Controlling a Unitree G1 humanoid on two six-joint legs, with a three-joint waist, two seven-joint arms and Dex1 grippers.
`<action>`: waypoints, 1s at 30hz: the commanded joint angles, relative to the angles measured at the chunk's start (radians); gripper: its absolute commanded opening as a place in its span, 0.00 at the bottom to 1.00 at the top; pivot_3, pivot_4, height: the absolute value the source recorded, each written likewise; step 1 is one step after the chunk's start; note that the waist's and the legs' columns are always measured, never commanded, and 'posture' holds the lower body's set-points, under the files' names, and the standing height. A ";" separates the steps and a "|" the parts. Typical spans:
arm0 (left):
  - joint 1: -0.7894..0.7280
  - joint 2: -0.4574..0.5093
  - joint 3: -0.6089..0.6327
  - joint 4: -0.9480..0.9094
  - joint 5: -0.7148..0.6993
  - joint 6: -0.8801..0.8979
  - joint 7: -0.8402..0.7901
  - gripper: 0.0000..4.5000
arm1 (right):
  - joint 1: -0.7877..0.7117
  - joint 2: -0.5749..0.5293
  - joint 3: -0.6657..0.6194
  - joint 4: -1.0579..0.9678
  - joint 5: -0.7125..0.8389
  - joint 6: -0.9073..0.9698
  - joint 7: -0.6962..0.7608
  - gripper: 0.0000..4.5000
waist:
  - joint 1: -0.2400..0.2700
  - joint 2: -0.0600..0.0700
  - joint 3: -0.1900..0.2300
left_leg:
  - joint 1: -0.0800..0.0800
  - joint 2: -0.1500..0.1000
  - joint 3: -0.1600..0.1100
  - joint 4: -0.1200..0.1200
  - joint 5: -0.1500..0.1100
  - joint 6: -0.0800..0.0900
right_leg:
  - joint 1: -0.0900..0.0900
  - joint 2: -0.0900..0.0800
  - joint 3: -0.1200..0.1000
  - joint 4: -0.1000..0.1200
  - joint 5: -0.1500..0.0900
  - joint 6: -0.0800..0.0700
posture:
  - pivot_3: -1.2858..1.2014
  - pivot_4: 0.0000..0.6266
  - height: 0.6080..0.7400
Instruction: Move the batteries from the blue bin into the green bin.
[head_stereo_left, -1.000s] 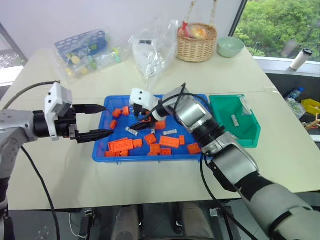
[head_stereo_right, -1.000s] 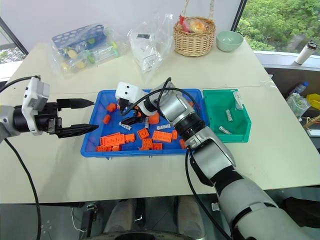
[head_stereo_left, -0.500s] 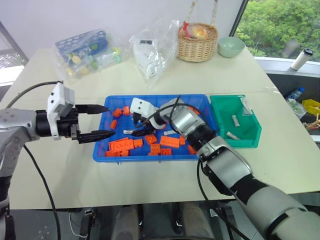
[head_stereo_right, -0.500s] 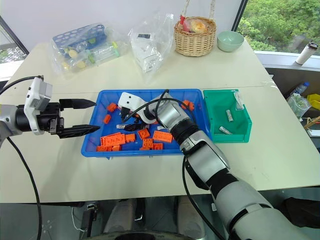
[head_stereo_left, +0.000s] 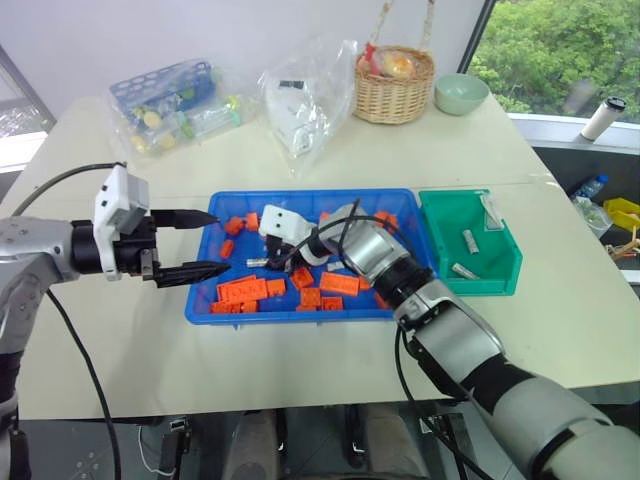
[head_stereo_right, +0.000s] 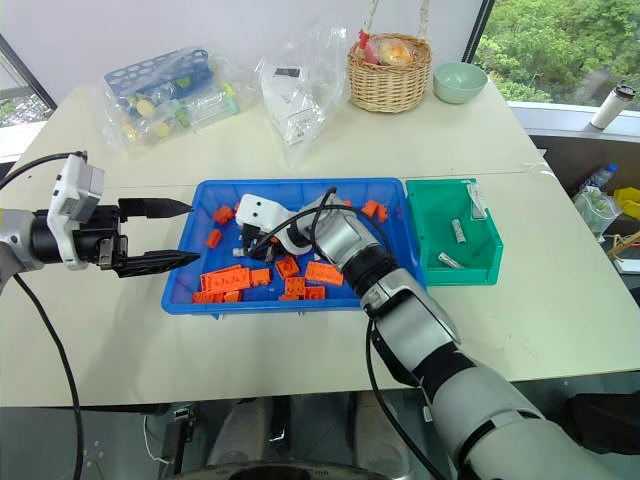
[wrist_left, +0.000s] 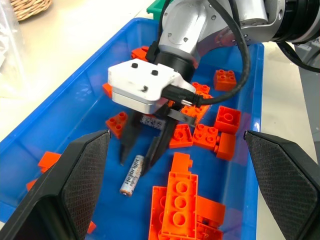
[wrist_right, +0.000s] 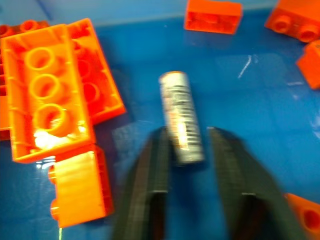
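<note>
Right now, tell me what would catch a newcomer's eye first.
The bright blue bin at the table's centre, scattered with orange bricks, stands out. Inside it the right hand reaches down with its fingers either side of a battery. The left hand hovers open at the bin's left edge.

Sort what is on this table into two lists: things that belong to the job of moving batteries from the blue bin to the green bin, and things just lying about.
Belong to the job:
- batteries
- blue bin
- green bin
- right hand

Just lying about:
- orange bricks
- wicker basket
- pale green bowl
- plastic bags
- test-tube rack
</note>
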 joint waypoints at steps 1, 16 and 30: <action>-0.007 0.009 0.021 -0.021 -0.008 -0.005 -0.006 1.00 | 0.006 -0.001 0.004 -0.004 -0.003 -0.009 0.008 0.02 | 0.000 0.000 0.000 | 0.000 0.000 0.000 0.000 0.000 0.000 | 0.000 0.000 0.000 0.000 0.000 0.000 | 0.52 0.24 0.97; -0.079 -0.108 -0.030 -0.005 -0.029 -0.016 0.010 1.00 | 0.088 -0.450 -0.362 -0.748 0.212 0.641 0.044 0.02 | 0.035 0.000 0.001 | -0.001 -0.001 -0.001 0.002 0.000 0.000 | 0.000 -0.001 0.000 -0.001 0.000 0.000 | 0.52 0.24 0.97; -0.167 -0.165 -0.096 0.075 0.013 -0.051 -0.029 1.00 | 0.518 -0.827 -0.664 -0.990 0.290 0.805 -0.135 0.02 | 0.027 0.000 0.001 | 0.001 0.000 0.000 0.001 0.000 0.001 | 0.001 0.000 0.000 -0.002 0.000 0.000 | 0.52 0.24 0.97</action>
